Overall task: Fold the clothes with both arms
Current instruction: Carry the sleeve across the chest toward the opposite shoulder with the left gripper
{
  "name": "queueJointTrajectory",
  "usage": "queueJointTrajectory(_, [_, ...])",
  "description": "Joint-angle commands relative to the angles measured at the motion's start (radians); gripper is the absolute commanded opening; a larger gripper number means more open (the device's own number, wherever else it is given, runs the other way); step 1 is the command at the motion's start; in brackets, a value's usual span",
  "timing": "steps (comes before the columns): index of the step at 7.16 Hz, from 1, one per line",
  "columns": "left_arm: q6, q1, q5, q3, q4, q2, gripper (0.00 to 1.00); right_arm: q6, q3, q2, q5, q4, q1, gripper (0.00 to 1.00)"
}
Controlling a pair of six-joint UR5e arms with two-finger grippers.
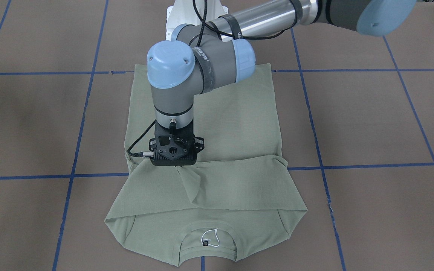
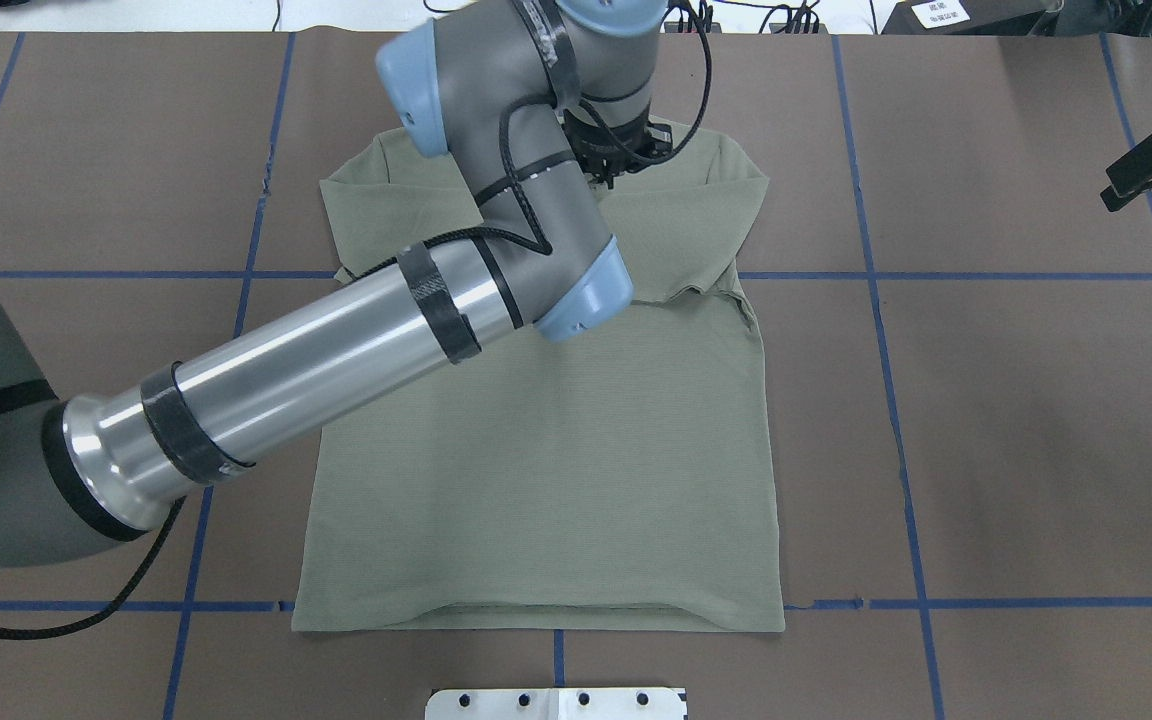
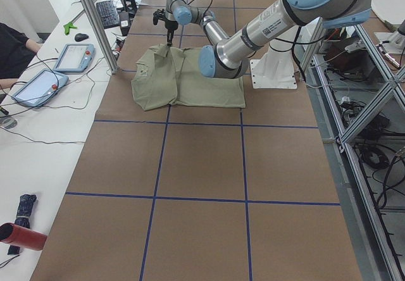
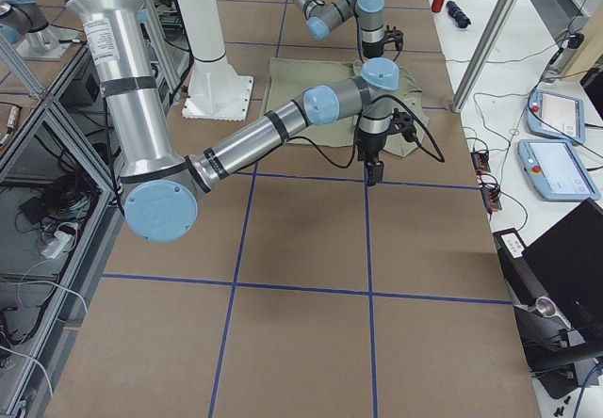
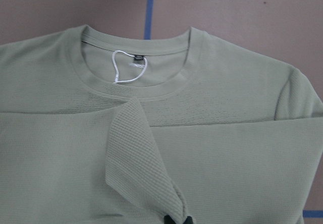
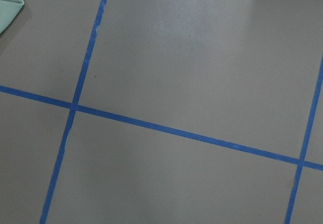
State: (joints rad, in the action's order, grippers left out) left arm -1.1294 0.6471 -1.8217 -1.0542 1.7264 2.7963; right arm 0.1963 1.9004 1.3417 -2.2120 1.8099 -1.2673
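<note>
Brown table [image 2: 1036, 400]: left arm [image 2: 316, 370] overhangs shirt [image 2: 556, 480].

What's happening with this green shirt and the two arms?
Mid-fold. The green shirt lies flat on the table, its sleeves already folded in across the chest. The left arm reaches over it, and the left gripper pinches a flap of sleeve fabric near the neckline, lifting it into a small peak. The right gripper hangs over bare table off to the side, touching nothing; whether it is open is unclear.
</note>
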Motion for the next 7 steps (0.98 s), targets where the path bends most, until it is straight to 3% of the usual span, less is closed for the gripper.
queueJointTrajectory(1, [0.0,-0.075,0.062,0.116,0.134,0.046,0.0,0.0,0.0,0.001,0.0,-0.001,0.0,1.0])
queueJointTrajectory(2, [-0.006,-0.092,0.062,0.12,0.162,0.046,0.0,0.002,0.0,0.001,0.0,0.0,-0.001,1.0])
queueJointTrajectory(4, [-0.03,-0.139,0.082,0.122,0.256,0.034,1.0,0.002,-0.001,0.001,0.002,-0.001,0.0,1.0])
queueJointTrajectory(6, [-0.003,-0.138,0.081,0.102,0.239,0.037,1.0,0.006,-0.006,-0.004,0.002,-0.001,0.0,1.0])
queueJointTrajectory(7, [0.066,-0.11,0.024,0.065,0.138,0.035,1.0,0.021,-0.007,-0.013,-0.001,0.0,0.002,1.0])
